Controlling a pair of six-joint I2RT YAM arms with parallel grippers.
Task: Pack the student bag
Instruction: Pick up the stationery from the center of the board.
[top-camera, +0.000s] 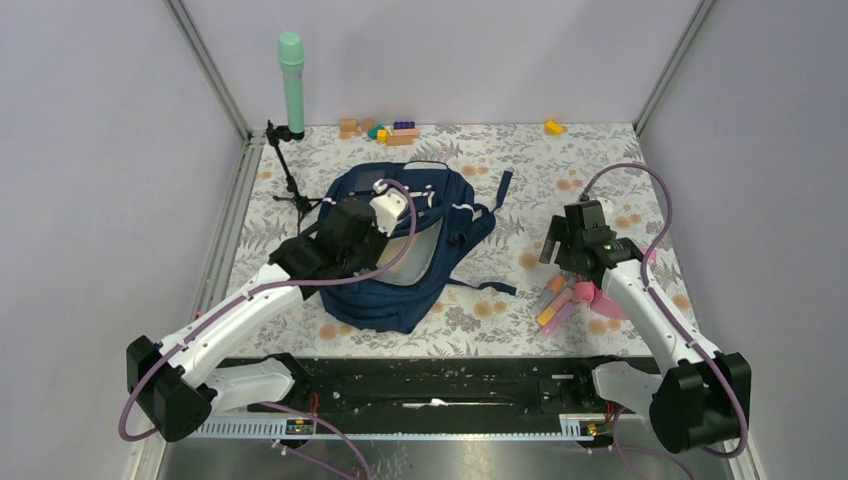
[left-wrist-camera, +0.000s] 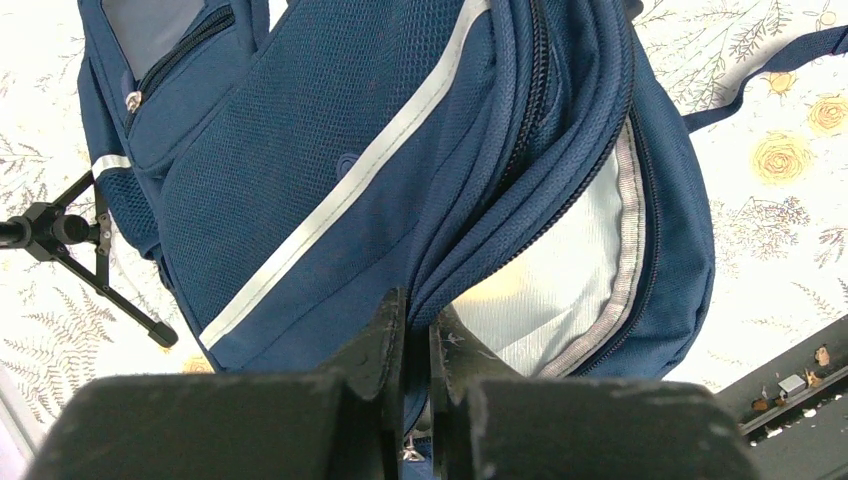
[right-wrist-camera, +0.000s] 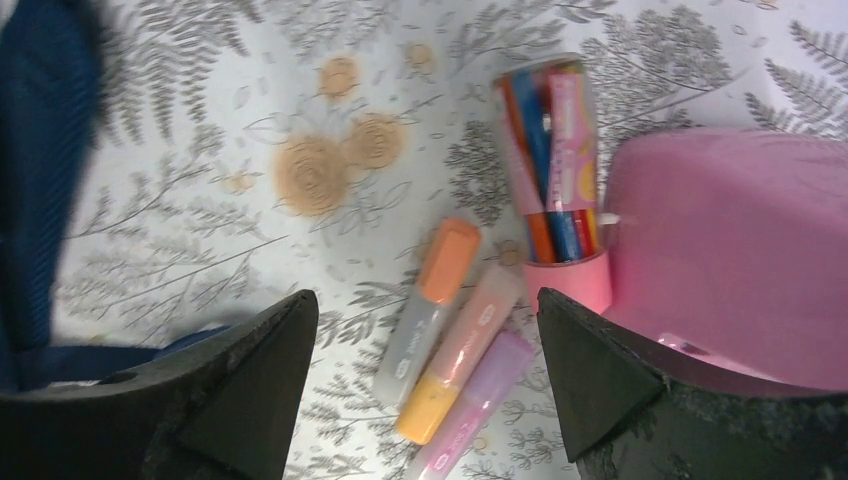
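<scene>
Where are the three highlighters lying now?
The highlighters lie on the right side of the table in the top view, near the open right gripper, beside the pink-capped pen tube.

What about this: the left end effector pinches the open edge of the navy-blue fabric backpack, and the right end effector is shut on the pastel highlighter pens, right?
Not quite: the right end effector is open, spread above the pastel highlighter pens, per the right wrist view. The left end effector does pinch the open edge of the navy-blue fabric backpack.
</scene>
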